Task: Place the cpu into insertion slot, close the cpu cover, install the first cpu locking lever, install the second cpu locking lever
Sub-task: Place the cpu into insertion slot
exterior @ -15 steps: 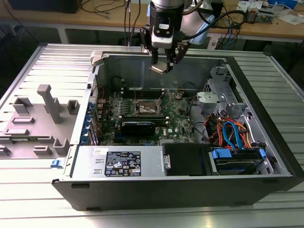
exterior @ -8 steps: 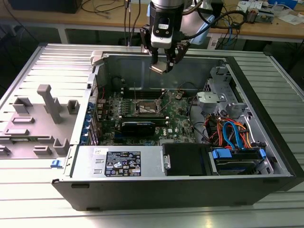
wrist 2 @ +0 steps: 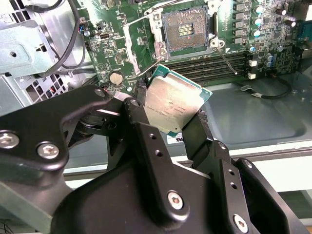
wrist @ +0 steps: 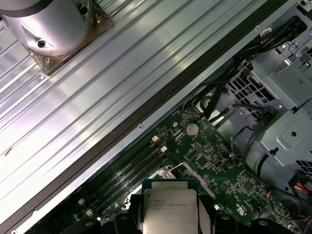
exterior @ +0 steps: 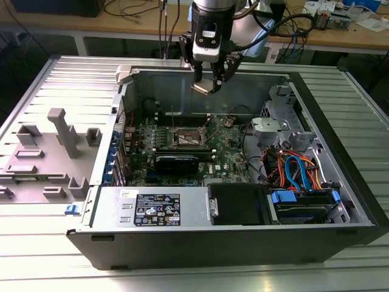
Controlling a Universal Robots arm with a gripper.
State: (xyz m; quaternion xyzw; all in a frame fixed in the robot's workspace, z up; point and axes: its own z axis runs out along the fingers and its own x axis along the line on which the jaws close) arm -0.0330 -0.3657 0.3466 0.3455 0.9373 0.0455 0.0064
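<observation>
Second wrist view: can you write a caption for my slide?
The gripper pinches the silver chip by its edges, with the empty socket on the green board beyond it.

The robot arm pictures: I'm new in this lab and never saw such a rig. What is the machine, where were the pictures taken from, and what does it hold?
It is one robot arm. Its gripper pinches a small square silver processor chip by its edges. The exterior view is from a camera off the arm; both wrist views are from cameras riding on it. An open computer case lies on a ridged metal table, grey plastic holders beside it. Inside is a green circuit board with an empty square socket; the chip hangs above, not yet in it.
</observation>
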